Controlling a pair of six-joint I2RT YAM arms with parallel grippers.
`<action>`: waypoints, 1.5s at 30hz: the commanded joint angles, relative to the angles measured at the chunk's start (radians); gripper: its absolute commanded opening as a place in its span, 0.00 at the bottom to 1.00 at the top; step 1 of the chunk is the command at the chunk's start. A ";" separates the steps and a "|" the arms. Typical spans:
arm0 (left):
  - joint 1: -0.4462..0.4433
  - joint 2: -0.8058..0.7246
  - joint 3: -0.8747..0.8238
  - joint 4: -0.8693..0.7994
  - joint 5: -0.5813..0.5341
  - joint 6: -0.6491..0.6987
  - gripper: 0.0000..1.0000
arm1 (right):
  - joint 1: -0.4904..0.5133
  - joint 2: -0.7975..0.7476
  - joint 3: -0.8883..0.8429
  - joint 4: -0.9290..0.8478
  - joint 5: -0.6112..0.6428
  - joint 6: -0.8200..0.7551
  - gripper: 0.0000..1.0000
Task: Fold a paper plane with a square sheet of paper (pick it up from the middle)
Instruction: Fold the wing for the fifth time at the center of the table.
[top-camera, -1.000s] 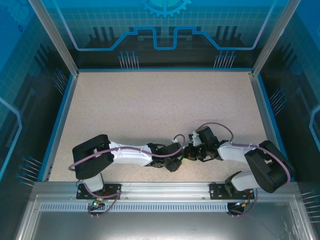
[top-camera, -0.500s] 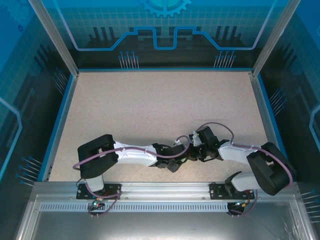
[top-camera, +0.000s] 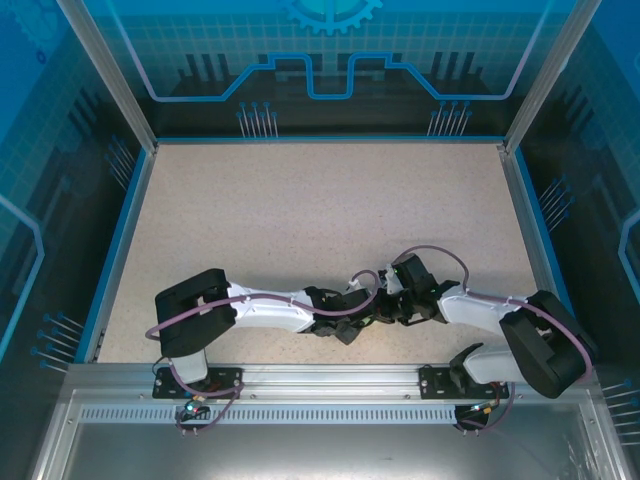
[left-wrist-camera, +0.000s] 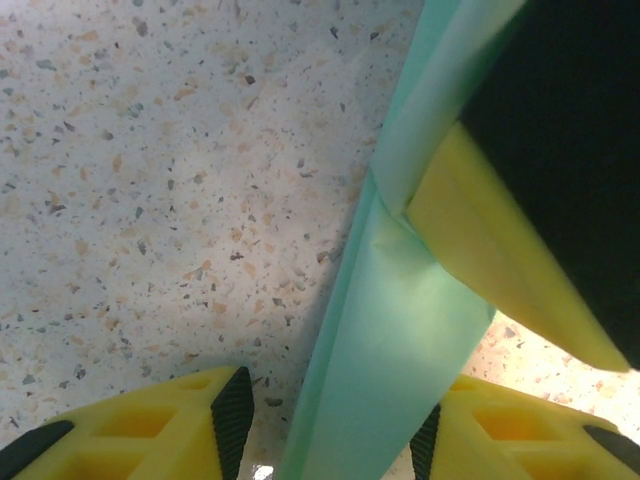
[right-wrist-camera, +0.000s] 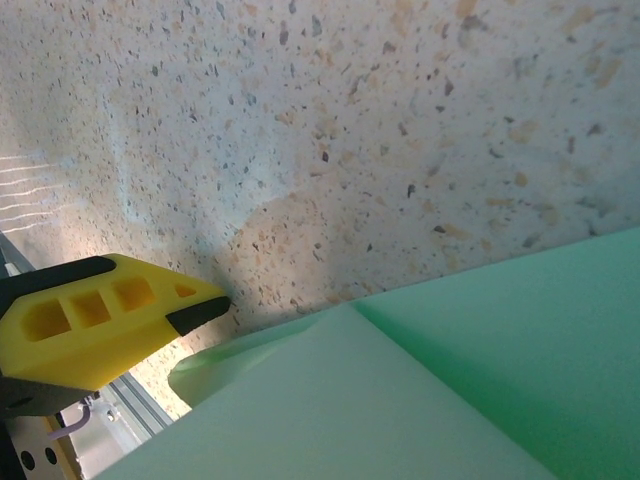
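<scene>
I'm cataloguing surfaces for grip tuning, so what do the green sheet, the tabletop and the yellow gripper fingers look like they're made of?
Green sheet: thin matte paper, holding sharp creases. Tabletop: smooth speckled surface, probably terrazzo-pattern laminate or stone composite. Fingers: hard yellow plastic with open ribs, possibly printed, with black pads that look rubbery.

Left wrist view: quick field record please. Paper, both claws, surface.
paper: pale green, folded into a long creased strip
left claw: open, the strip passing between its pads, one pad clear of the paper
right claw: shut, appears clamped on the strip's far part
surface: speckled table
position: both claws meet near the table's near edge, around the middle
</scene>
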 joint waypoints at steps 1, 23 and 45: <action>0.032 0.063 -0.048 0.048 -0.092 -0.018 0.45 | 0.029 0.008 -0.032 -0.030 -0.007 0.019 0.00; 0.052 -0.097 -0.071 0.043 0.140 0.024 0.49 | 0.039 0.083 -0.017 -0.086 0.102 -0.048 0.00; 0.172 -0.112 -0.116 0.154 0.328 -0.051 0.43 | 0.040 0.092 -0.016 -0.064 0.106 -0.057 0.00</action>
